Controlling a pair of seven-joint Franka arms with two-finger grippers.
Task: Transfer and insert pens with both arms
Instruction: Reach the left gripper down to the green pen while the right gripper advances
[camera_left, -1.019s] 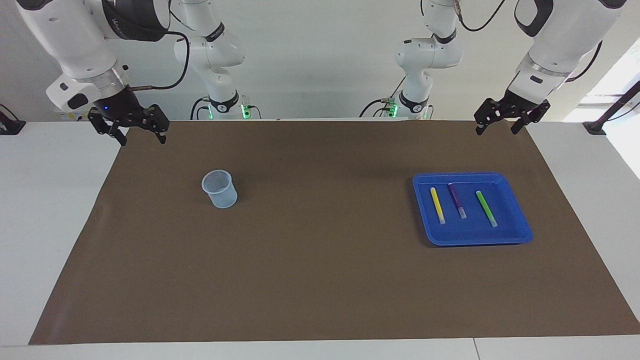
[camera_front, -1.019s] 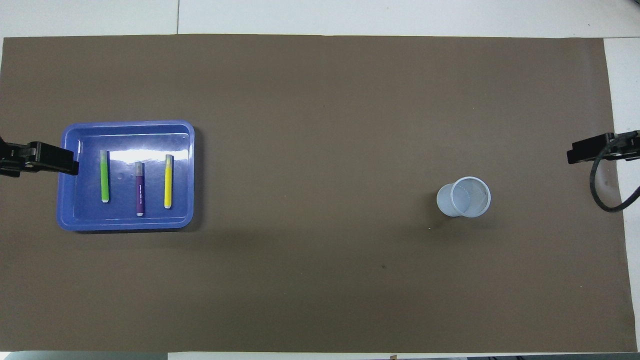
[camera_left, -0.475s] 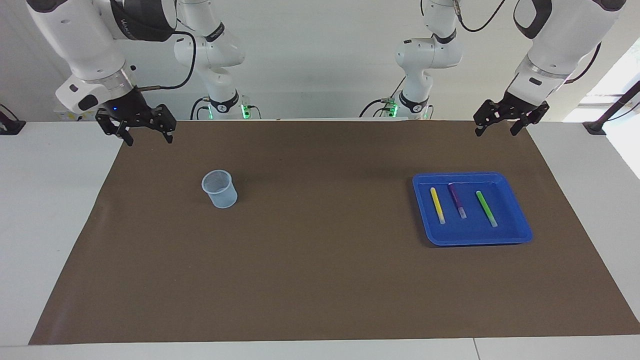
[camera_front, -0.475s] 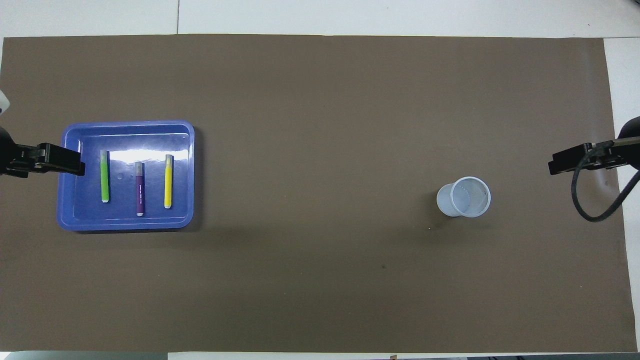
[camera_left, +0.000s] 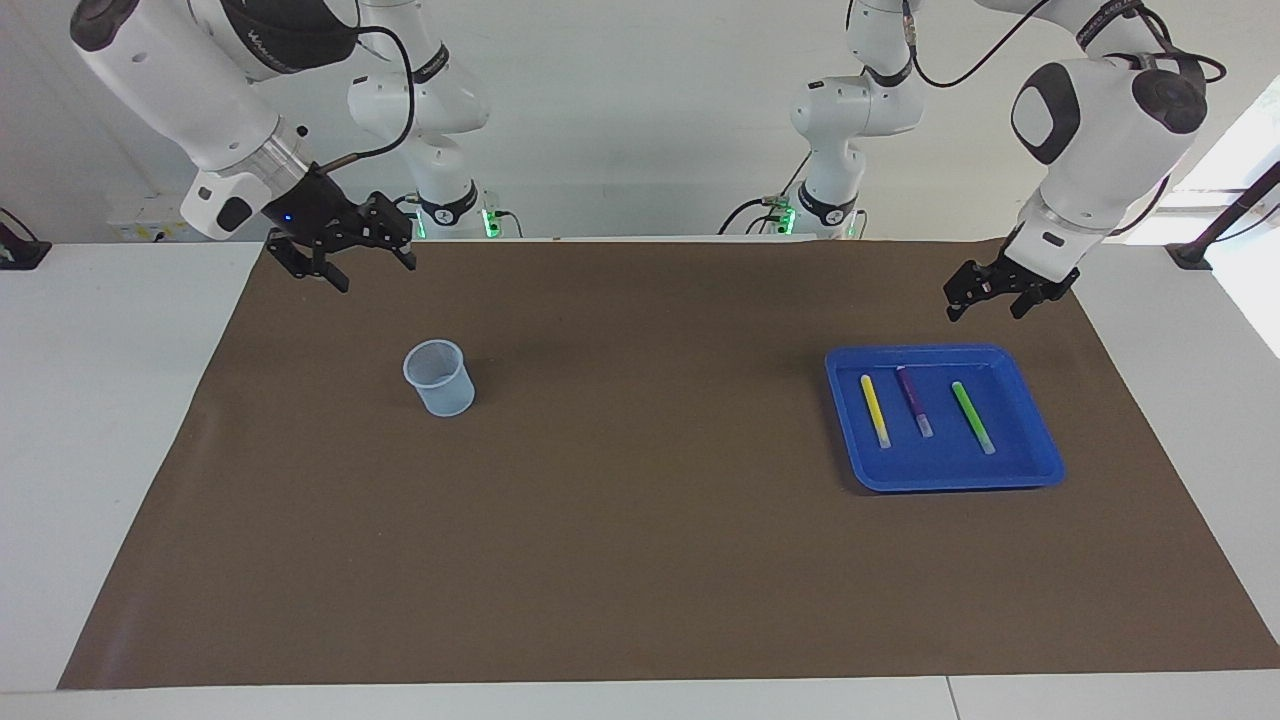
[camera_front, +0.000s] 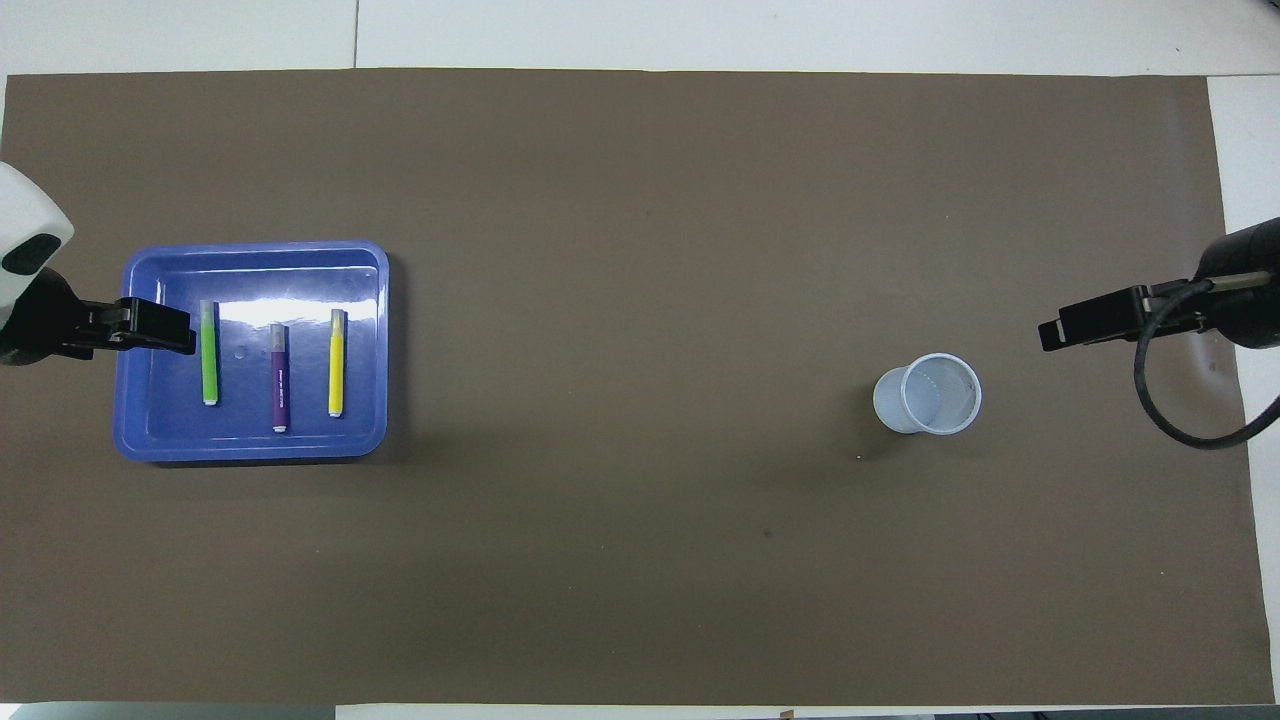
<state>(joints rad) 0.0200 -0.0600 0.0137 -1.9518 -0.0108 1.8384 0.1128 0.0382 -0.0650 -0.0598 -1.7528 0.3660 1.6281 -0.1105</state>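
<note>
Facing view: left claw (camera_left: 985, 300) hangs spread high over the outer edge of the blue tray (camera_left: 1040, 463) holding the yellow pen (camera_left: 875, 410), purple pen (camera_left: 914, 400) and green pen (camera_left: 972, 416). Right claw (camera_left: 340, 262), spread, hangs near the plastic cup (camera_left: 438, 378). Close-lying pens risk a nudged neighbour. Overhead, each claw probably hides one finger.

The overhead view's edges cut off both arms behind each claw.
</note>
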